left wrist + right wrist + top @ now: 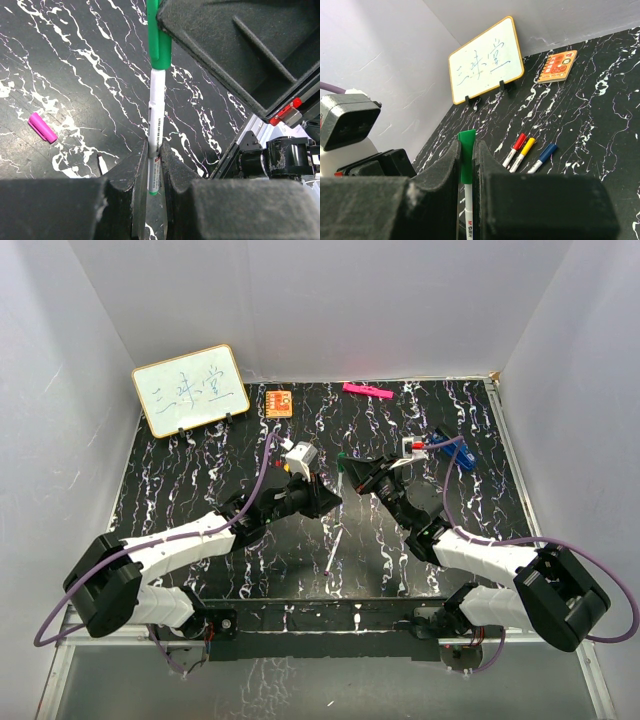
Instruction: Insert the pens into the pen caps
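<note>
Left end effector point(154, 165) clamped on the green pen point(157, 100), at the white barrel. Right end effector point(467, 152) clamped on the green cap point(466, 165), whose mouth meets the barrel. I hold the pen above mid-tabletop point(180, 480). From overhead its long axis runs near-to-far, cap end toward the far edge. The purple pen point(333, 545) lies closer to the near edge, tip pointing toward the far edge. The purple cap point(42, 127) lies apart from it.

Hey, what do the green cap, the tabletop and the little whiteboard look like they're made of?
The green cap on the pen: likely moulded plastic, smooth, uniform colour, soft sheen. Tabletop: black with white veins like marble, possibly printed laminate or film; the look leaves it open. Whiteboard: glossy white face carrying blue ink, orange-yellow rim, probably plastic.
</note>
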Robot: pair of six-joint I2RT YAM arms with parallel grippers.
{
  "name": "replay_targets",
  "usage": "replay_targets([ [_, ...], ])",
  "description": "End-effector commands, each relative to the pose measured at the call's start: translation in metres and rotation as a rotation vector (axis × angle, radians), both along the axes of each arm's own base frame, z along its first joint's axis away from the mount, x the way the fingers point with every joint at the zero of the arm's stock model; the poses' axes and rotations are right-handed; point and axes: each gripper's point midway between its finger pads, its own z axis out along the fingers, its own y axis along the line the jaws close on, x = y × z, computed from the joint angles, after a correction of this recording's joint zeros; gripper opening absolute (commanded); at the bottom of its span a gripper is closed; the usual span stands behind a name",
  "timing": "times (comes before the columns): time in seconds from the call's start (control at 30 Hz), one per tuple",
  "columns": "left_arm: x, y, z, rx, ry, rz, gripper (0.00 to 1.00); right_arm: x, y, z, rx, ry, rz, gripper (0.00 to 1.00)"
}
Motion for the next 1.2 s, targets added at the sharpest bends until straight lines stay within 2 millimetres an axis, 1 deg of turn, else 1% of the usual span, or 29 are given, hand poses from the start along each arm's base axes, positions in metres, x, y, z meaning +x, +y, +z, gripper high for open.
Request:
replay_targets([
  [0.0,0.005,-0.002,0.015,-0.042,-0.034,0.010,0.00,-0.001,0.001,0.019,0.018,-0.055,0.001,0.00],
  [0.2,0.012,0.002,0.027,-0.078,-0.063,0.059,0.00,-0.004,0.004,0.013,0.015,-0.041,0.022,0.00],
  [0.43,0.030,0.011,0.062,-0.168,-0.132,0.145,0.00,-0.007,0.009,0.005,0.003,-0.031,0.056,0.00],
  [0.63,0.041,0.013,0.085,-0.268,-0.132,0.145,0.00,-0.010,0.018,-0.005,-0.036,-0.018,0.102,0.00],
  [0.83,0.058,0.024,0.103,-0.421,-0.116,0.145,0.00,-0.015,0.028,-0.017,-0.073,0.002,0.161,0.00],
  [0.97,0.061,0.022,0.116,-0.438,-0.164,0.119,0.00,-0.020,0.040,-0.028,-0.113,0.020,0.212,0.00],
  [1.07,0.062,0.024,0.128,-0.438,-0.213,0.122,0.00,-0.026,0.050,-0.038,-0.144,0.038,0.254,0.00],
  [1.17,0.063,0.027,0.136,-0.441,-0.253,0.131,0.00,-0.033,0.059,-0.045,-0.154,0.047,0.292,0.00],
])
